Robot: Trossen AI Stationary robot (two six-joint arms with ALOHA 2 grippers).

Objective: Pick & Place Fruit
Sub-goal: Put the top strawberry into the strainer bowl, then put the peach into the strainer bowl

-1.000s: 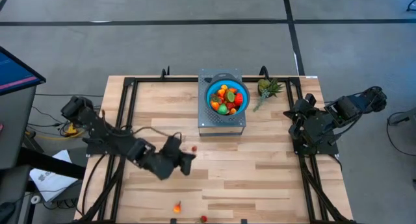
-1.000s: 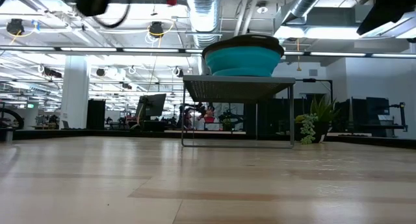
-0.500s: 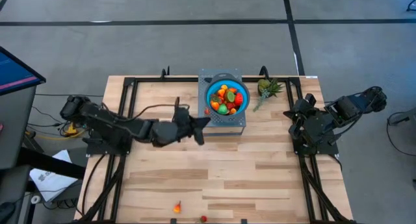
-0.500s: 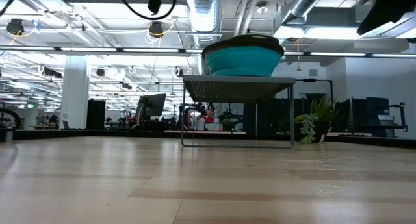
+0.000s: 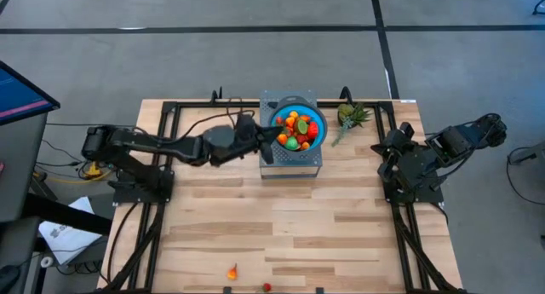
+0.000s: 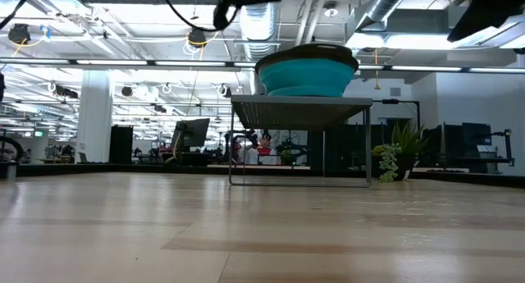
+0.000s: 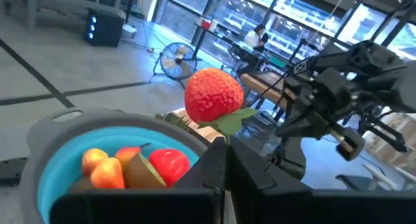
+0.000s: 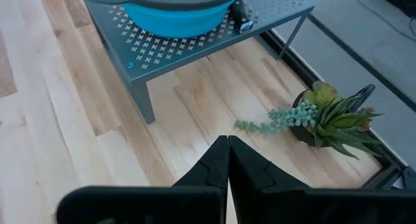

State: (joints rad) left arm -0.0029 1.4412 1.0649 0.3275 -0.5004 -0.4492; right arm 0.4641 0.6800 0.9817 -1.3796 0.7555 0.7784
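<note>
L arm reaches across the wooden table (image 5: 281, 234) to the blue bowl (image 5: 317, 115), which sits on a grey perforated metal stand (image 5: 289, 162) at the table's far-centre edge. The L gripper (image 5: 271, 139) hovers at the bowl's near-left rim, jaws pinched together on the green leaf of a red strawberry (image 7: 214, 96); in the L wrist view the berry stands just above the closed fingertips (image 7: 214, 160), over the bowl's edge, not touching the contents. The bowl is heaped w/ small toy fruit (image 5: 298, 129), red, orange & green; from the wrist view an orange piece (image 7: 107, 171), a brown-green one & a glossy red one (image 7: 170, 163) lie side by side inside.

Two loose pieces remain on the table's near edge, well apart from the bowl: an orange fruit (image 5: 232, 273) & a small red one (image 5: 266, 287) at the very edge.

R arm waits folded at the table's right side, the R gripper (image 8: 228, 145) w/ jaws fully closed & holding nothing, pointing toward the stand. A small green potted plant (image 5: 350, 118) lies just right of the stand. In the low view the bowl & stand (image 6: 299, 111) show against an office hall behind.
</note>
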